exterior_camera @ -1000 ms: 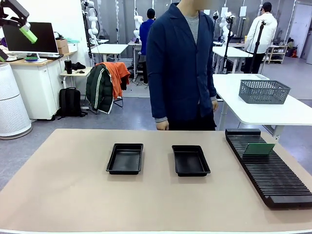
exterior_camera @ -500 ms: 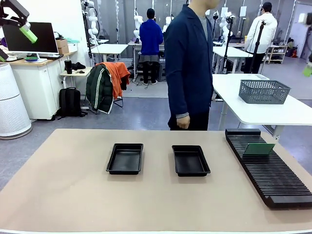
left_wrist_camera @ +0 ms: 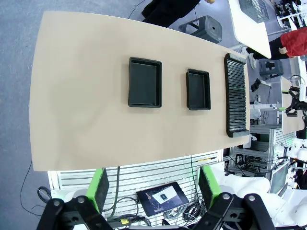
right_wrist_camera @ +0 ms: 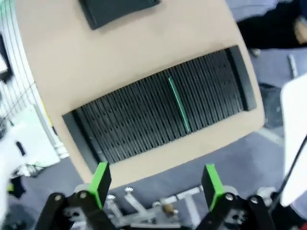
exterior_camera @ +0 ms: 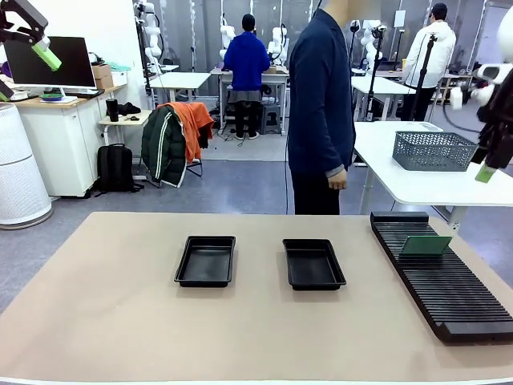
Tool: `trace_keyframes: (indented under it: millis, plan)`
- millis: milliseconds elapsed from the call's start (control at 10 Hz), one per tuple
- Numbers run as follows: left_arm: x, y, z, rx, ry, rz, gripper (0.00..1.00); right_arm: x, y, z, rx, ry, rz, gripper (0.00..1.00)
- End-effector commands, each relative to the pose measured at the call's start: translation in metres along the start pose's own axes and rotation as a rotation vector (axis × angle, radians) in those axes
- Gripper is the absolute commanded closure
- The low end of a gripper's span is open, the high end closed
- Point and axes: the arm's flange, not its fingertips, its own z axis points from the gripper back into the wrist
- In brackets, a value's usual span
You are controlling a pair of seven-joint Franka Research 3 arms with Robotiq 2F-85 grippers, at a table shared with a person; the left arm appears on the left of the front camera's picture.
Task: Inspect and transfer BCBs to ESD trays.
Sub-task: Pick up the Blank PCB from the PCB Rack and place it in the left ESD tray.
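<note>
So the left fingers (exterior_camera: 46,56) are way up high in the top-left corner of the front view, well off the surface (exterior_camera: 112,321). From the left wrist camera you can see both green pads (left_wrist_camera: 98,188) spread wide apart with nothing between them, looking straight down on the whole setup.

The right fingers (exterior_camera: 485,172) hang at the right edge, up above the far end of the rack (exterior_camera: 449,289). They're parted wide too, going by the right wrist camera, where the pads (right_wrist_camera: 101,178) sit either side of open space and aren't clamped on anything.

The only BCB (exterior_camera: 426,245) I can spot is standing on edge in one of the rack's slots, toward the far end. From the right wrist camera it's just a thin green line (right_wrist_camera: 179,105) across the ribs, in the half of the rack (right_wrist_camera: 134,129) nearer the person.

The two ESD trays sit side by side mid-surface with a gap between them: the left-hand tray (exterior_camera: 206,261) and the right-hand tray (exterior_camera: 313,264), which is the one nearer the rack. Both have their black floors showing.

There's a person (exterior_camera: 321,104) in a dark blue jacket standing side-on at the far edge, with one hand (exterior_camera: 337,177) hanging down. A grey mesh basket (exterior_camera: 434,150) sits on the white table behind the rack.
</note>
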Motion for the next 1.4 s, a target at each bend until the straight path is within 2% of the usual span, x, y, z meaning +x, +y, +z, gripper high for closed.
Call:
trace_keyframes:
  millis: [0, 200, 700, 1300]
  plan:
    - [0.000, 0.000, 0.000, 0.000, -0.003, 0.002, 0.00, 0.000, 0.003, -0.029, -0.070, 0.048, 0.168, 0.00]
    - [0.000, 0.000, 0.000, 0.000, -0.003, 0.002, 0.00, 0.007, 0.000, -0.059, -0.110, 0.071, 0.284, 0.00]
    - [0.000, 0.000, 0.000, 0.000, -0.003, 0.002, 0.00, 0.017, -0.023, -0.130, -0.072, 0.090, 0.319, 0.00]
    - [0.000, 0.000, 0.000, 0.000, -0.003, 0.002, 0.00, 0.008, -0.032, -0.195, -0.038, 0.076, 0.328, 0.00]
